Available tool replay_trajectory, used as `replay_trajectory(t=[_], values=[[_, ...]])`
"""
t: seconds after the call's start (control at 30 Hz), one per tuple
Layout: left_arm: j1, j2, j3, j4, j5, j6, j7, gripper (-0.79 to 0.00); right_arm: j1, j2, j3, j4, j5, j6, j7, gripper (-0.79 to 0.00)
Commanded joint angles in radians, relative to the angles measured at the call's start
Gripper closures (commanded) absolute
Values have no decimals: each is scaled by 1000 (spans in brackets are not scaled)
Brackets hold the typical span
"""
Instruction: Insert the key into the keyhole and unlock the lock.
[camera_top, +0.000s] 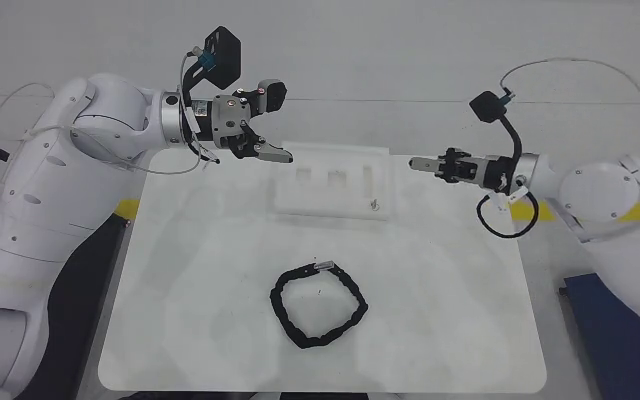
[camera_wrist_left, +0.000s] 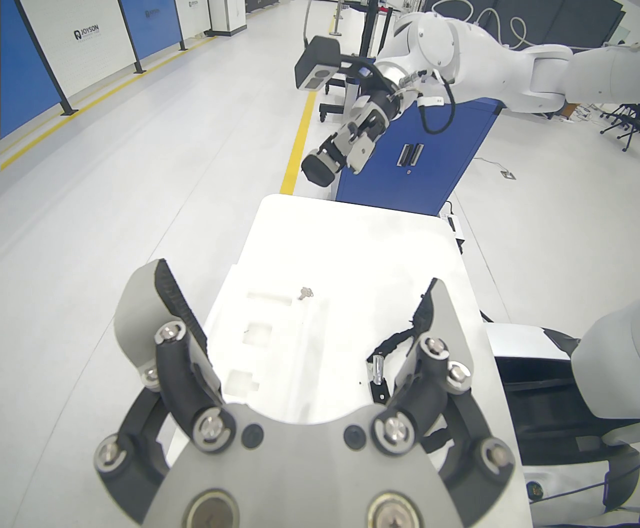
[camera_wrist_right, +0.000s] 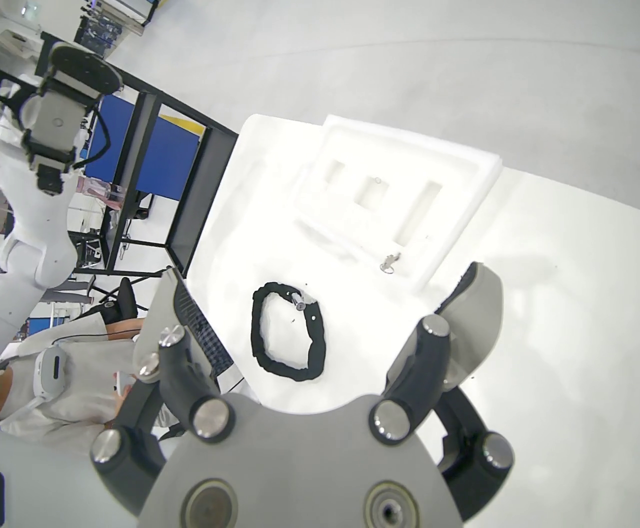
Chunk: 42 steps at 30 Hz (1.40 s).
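Observation:
A small silver key (camera_top: 376, 206) lies at the right end of a white foam tray (camera_top: 300, 195). The black chain lock (camera_top: 318, 305) is coiled in a loop on the white table, its metal cylinder end (camera_top: 322, 267) on the side toward the tray. My left gripper (camera_top: 278, 125) hangs open above the tray's far left corner, nothing between its fingers (camera_wrist_left: 165, 300); its wrist view shows the key (camera_wrist_left: 304, 293) ahead. My right gripper (camera_top: 418, 164) hovers open just right of the tray; the key (camera_wrist_right: 390, 262) and lock (camera_wrist_right: 287, 332) lie below it.
The foam tray (camera_wrist_right: 480, 190) has three rectangular recesses and a raised rim. The table's (camera_top: 450, 330) right part is bare. A blue cabinet (camera_wrist_left: 415, 160) stands beyond the table's right edge.

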Motion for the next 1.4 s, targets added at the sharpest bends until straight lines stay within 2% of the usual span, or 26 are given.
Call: replay_trajectory(t=[0.0,0.07,0.37,0.57,0.77,1.13,1.37], values=[[0,0,0,0,0,0,0,-785,11,-16,-26,12,-3,35,-14,-785],[0,0,0,0,0,0,0,-785,23,-31,-50,26,-13,88,-29,-785],[0,0,0,0,0,0,0,-785,65,-96,-135,79,-49,206,-77,-785],[0,0,0,0,0,0,0,-785,98,-146,-200,134,-90,231,-97,-785],[0,0,0,0,0,0,0,-785,138,-200,-279,183,-174,292,-79,-785],[0,0,0,0,0,0,0,-785,182,-302,-386,254,-240,418,-39,-785],[0,0,0,0,0,0,0,-785,184,-355,-432,276,-276,437,-21,-785]])
